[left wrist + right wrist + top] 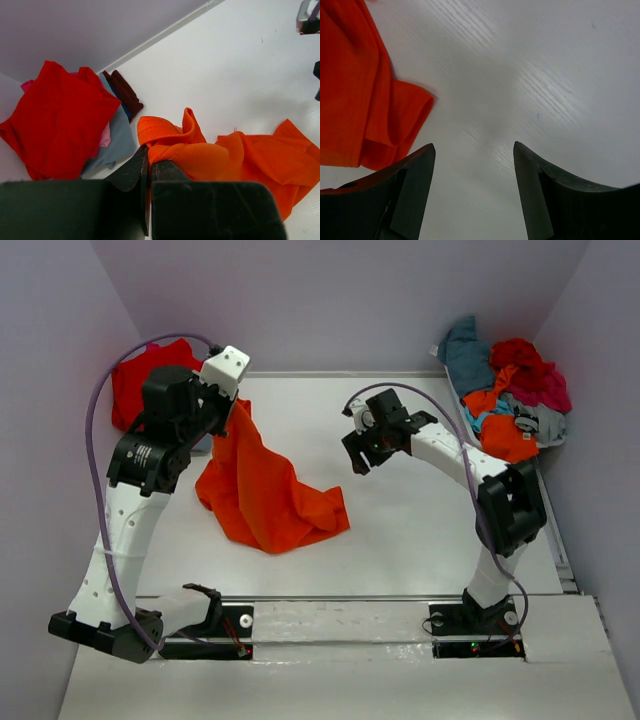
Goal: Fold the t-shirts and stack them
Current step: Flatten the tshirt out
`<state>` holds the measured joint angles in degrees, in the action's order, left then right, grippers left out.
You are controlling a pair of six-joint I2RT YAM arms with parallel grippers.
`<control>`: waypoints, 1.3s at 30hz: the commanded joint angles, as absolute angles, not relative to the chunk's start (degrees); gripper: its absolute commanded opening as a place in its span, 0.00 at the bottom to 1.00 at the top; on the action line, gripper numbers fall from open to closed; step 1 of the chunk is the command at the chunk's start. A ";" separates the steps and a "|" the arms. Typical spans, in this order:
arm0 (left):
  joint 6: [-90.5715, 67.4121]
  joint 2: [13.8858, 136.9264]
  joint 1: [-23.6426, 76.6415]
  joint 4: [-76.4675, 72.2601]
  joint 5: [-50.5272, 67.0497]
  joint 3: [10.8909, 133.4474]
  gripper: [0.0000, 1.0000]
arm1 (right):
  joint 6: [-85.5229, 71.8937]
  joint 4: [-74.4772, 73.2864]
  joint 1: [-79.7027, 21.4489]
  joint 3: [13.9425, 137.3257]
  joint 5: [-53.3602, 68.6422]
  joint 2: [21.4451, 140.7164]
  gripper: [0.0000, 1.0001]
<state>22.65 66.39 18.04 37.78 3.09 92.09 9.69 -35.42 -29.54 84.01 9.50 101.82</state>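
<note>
White table (400, 540) runs up from the arm bases at the bottom of the top view. Just above it, centre-left, there's the orange t-shirt (265, 495), half lifted: its lower part spreads rumpled on the table while one corner rises in a tent to the left gripper (150, 160). The left wrist view shows that gripper pinched tight on a bunched fold of the orange cloth, jaws closed with only fabric between them.

Over to the middle right of the top view, the right gripper (472, 150) hangs above bare table with its jaws spread wide and nothing in them. In its wrist view the orange shirt's hem lies at the left of the frame, near the left jaw; whether it touches is hard to tell.

Farther back, upper left, a folded red t-shirt (60, 120) tops a small stack, with pink, grey-blue and dark maroon layers poking out beneath. In the far upper right corner sits a loose heap of t-shirts (505, 390), teal, red, magenta, orange and grey, against the wall.
</note>
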 commanded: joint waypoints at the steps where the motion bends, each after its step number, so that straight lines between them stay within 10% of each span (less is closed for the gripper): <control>1: 22.76 64.42 18.37 36.47 3.43 89.92 0.05 | 8.09 -37.26 -29.36 88.41 15.38 106.68 0.69; 39: 35.77 44.47 17.67 64.95 -4.22 68.12 0.11 | 7.56 -46.58 -31.72 115.05 23.55 125.95 0.66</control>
